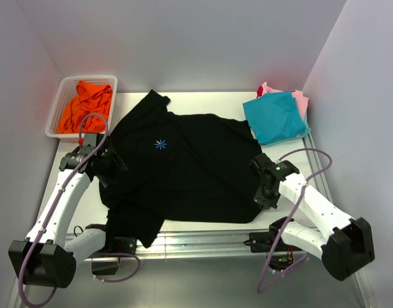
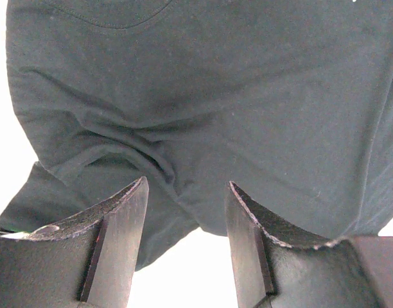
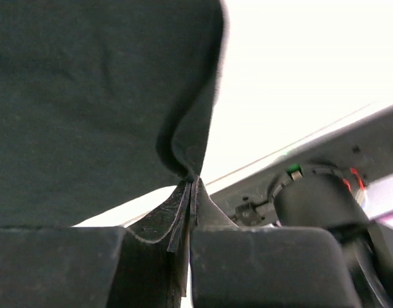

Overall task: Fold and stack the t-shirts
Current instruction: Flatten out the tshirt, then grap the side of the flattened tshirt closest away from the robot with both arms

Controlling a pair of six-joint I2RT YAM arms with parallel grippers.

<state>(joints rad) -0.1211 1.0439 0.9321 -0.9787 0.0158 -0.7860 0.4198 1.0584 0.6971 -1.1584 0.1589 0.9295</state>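
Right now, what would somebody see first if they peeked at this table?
A big black tee sprawls across the middle, with a tiny blue logo on its chest. The right jaws pinch its right edge, and the left jaws stand open over its left side. An orange tee fills the basket far left, and a folded teal tee lies far right.

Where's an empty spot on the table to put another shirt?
Best is the far strip of table between the basket and the teal stack. A smaller patch sits right of the black tee, just nearer than that stack. The middle is crowded: the tee covers it.
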